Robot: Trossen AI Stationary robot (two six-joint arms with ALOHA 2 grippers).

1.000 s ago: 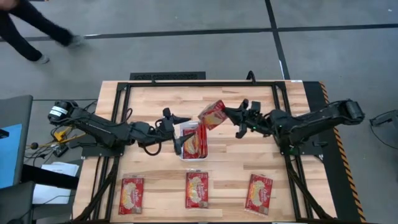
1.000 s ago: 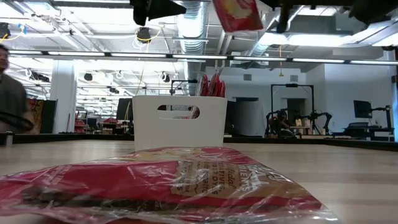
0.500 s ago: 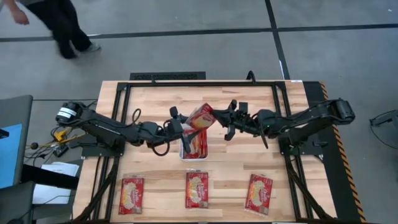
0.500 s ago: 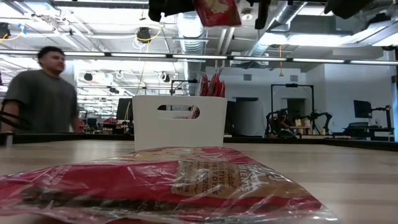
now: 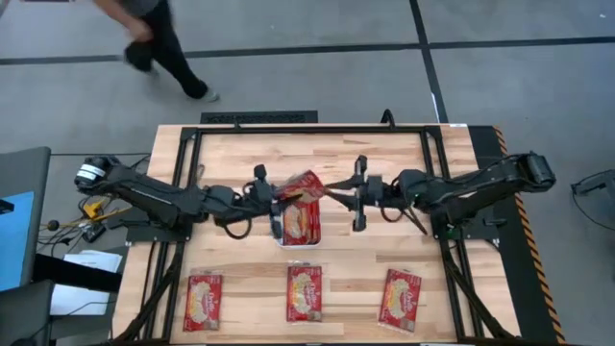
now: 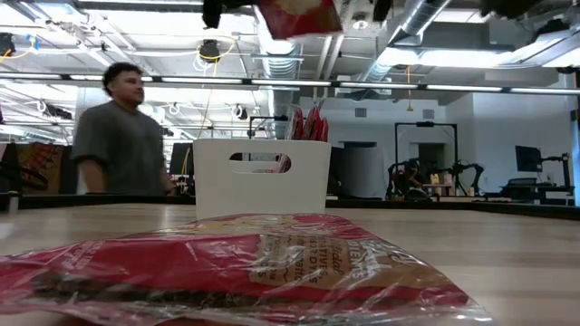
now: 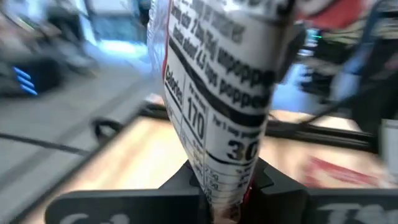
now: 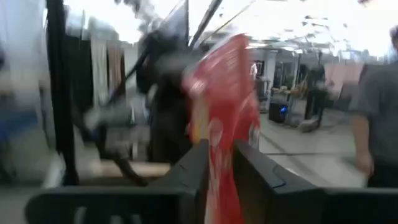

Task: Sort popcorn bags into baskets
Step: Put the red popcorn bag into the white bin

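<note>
**Two grippers on one popcorn bag above the basket**

A red popcorn bag (image 5: pixel 302 185) hangs in the air over the far end of the white basket (image 5: pixel 285 240), which sits near the middle of the wooden table (image 5: pixel 240 154). The left gripper (image 5: pixel 276 192) reaches in from the left and is clamped on the bag's left edge; its wrist camera shows the packet's printed back (image 7: pixel 217 93) pinched between the closed fingers. The right gripper (image 5: pixel 333 188) comes in from the right at the same height. Its fingers (image 8: pixel 196 163) stand on either side of the bag's red edge (image 8: pixel 224 124), though whether they press it or have slackened cannot be told.

Inside the basket more red packets (image 5: pixel 300 221) stand on edge, their tops poking above the rim in the low view (image 6: pixel 308 122). Three further bags lie flat in a row along the near edge of the table: left (image 5: pixel 203 301), centre (image 5: pixel 305 292) and right (image 5: pixel 400 300) (the centre one fills the low view's foreground).

A person (image 5: pixel 159 38) walks across the floor beyond the far left of the table.
</note>
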